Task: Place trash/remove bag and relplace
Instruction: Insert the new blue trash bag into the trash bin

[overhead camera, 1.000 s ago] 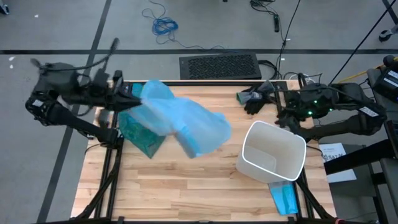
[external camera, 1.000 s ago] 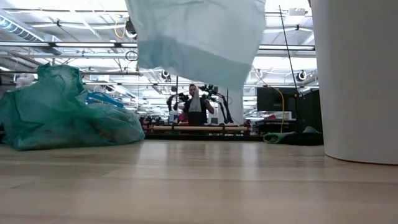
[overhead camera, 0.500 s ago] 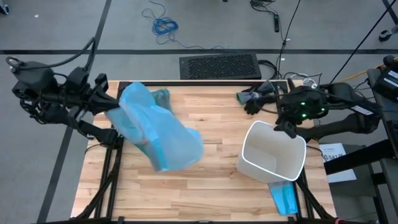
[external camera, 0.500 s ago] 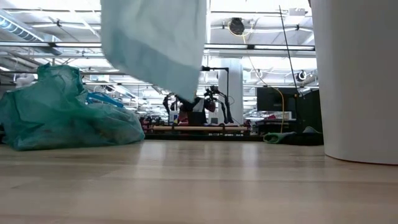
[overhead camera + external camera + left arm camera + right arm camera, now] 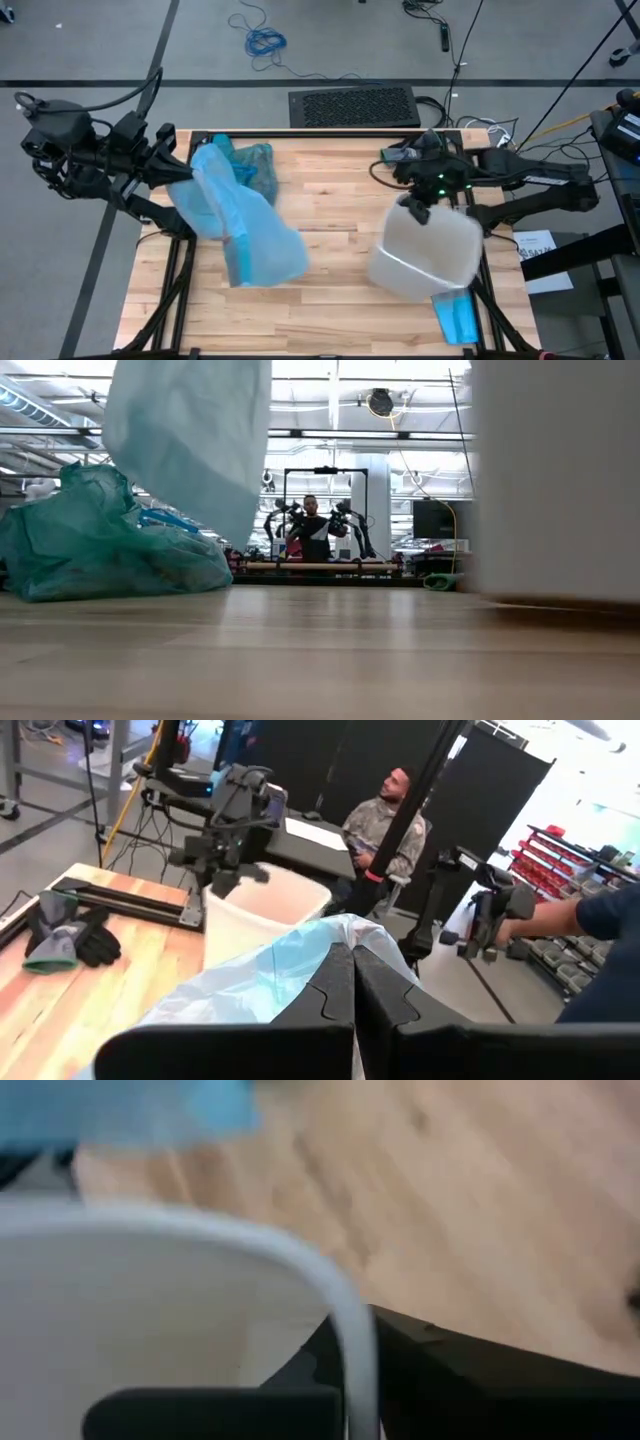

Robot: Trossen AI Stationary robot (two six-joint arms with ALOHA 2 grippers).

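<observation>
Left gripper (image 5: 172, 172) at the far left edge of the surface (image 5: 340, 200), jaws closed on a pinch of the pale sky-blue bag (image 5: 235, 225). The bag hangs from that pinch and drapes down over the left part of the surface; in the low view its lower end (image 5: 195, 445) is clear of the wood. Held high like this, the film can fall open under its own weight, presumably as the fresh liner for the bin.

Right gripper (image 5: 418, 200) at the far rim of the white bin (image 5: 425, 255), on the right side of the surface. Right wrist view shows the dark fingers (image 5: 340, 1355) set on either side of the bin's thin white wall (image 5: 355, 1330), narrowed onto it: a rim grip. The bin looks motion-blurred in the high and low views, so it is likely being dragged or tipped. Judgement: the rim grip steadies and positions the bin to receive the new bag.

Teal-green bag (image 5: 105, 545), full and crumpled, sits on the surface at its far left, behind and partly hidden by the hanging blue bag in the high view. So the used liner is already out of the bin; no loose trash is visible.

A small folded blue sheet (image 5: 458, 318) lies at the near right corner. Dark gloves (image 5: 65, 940) lie at the far right edge.
</observation>
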